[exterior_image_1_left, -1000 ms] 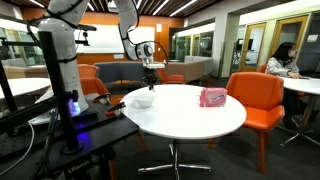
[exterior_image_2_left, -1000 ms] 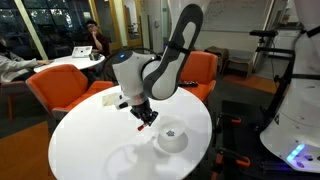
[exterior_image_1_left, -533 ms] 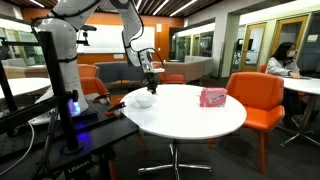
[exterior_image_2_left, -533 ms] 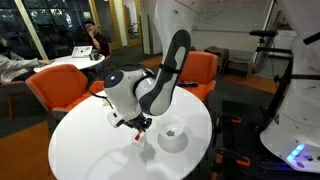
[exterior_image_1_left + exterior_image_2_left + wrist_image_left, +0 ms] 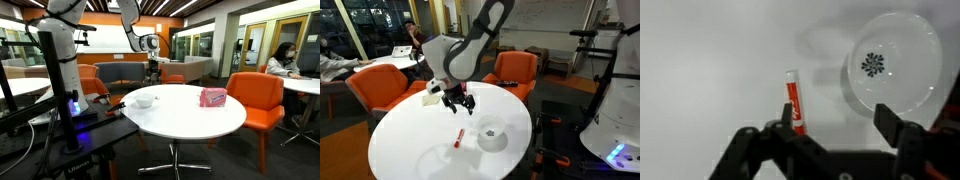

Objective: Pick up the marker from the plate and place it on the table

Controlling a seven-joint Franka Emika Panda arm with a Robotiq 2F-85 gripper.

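The marker (image 5: 458, 136) is a short red stick with a white end, lying flat on the white table (image 5: 410, 150) just beside the plate (image 5: 492, 136). In the wrist view the marker (image 5: 794, 104) lies left of the round white plate (image 5: 915, 45), apart from it. My gripper (image 5: 456, 103) hangs open above the marker, raised well off the tabletop, with nothing between its fingers. In the wrist view the gripper (image 5: 837, 118) has its jaws spread wide and empty. In an exterior view the gripper (image 5: 153, 72) is above the plate (image 5: 144, 100).
A pink rectangular box (image 5: 212, 97) sits on the table toward its far side. Orange chairs (image 5: 252, 100) ring the table. The dark bench with the robot's base (image 5: 70, 125) stands close beside the table's edge.
The gripper came down to the table beside the plate, opened and let go of the marker, then rose. The marker now lies on the tabletop.
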